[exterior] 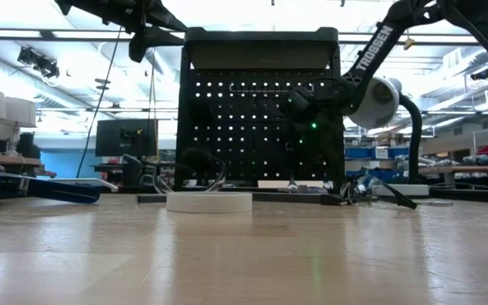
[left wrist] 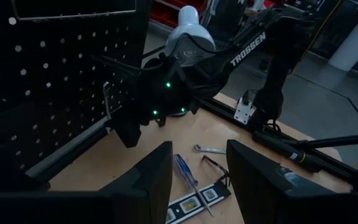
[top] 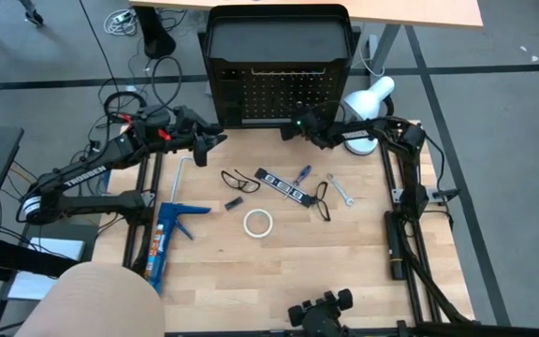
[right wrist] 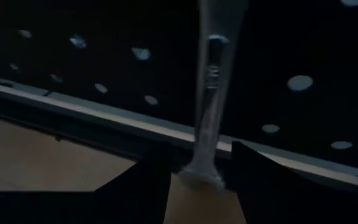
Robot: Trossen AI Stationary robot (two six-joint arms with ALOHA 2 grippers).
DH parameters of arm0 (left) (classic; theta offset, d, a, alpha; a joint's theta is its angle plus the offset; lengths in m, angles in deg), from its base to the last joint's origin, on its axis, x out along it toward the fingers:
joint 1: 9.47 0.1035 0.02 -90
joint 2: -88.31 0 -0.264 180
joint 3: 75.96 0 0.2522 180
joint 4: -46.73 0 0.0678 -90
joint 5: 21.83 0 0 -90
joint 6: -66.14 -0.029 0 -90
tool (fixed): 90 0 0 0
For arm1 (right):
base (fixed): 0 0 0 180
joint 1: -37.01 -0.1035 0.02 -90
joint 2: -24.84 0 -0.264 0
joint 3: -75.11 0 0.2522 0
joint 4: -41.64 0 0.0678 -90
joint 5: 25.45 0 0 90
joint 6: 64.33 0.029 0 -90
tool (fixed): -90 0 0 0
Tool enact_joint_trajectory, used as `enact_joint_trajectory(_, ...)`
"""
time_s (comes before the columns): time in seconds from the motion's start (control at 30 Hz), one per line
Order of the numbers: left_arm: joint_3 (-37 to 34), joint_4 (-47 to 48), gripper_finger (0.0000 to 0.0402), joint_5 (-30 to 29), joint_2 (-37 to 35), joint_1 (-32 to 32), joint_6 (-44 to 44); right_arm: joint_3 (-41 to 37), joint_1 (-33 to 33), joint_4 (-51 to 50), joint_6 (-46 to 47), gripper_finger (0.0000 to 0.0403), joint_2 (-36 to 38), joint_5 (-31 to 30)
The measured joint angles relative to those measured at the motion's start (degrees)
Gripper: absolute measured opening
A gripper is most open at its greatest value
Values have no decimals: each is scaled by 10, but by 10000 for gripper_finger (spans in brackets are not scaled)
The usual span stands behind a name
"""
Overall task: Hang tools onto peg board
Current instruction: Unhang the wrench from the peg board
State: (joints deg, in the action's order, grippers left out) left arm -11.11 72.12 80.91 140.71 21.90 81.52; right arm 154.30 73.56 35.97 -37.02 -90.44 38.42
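The black peg board [top: 279,94] stands upright at the table's far edge. A silver wrench [right wrist: 210,93] is upright against its face; what bears it does not show. My right gripper [right wrist: 201,186] is open, its fingers on either side of the wrench's lower end with narrow dark gaps. My left gripper [top: 215,142] waits open and high, left of the board. On the table lie black-framed glasses, a black strip with white marks [top: 284,185], a blue-handled screwdriver [top: 302,173], another wrench [top: 342,190] and a white tape ring [top: 257,222].
A white desk lamp [top: 371,98] stands right of the board, behind my right arm. A blue caulking gun [top: 167,234] with a bent silver rod lies at the left. A second pair of black-framed glasses [top: 323,201] lies by the wrench on the table.
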Motion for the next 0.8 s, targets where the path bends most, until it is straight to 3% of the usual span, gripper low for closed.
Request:
enact_joint_trajectory(0.2,0,-1,156,0,0,0,0,0,14,-6,2,124,0,5)
enact_joint_trajectory(0.47,0,1,156,0,0,0,2,0,18,-4,11,27,2,20)
enact_joint_trajectory(0.8,0,15,156,0,-22,0,4,0,25,-31,39,22,21,95)
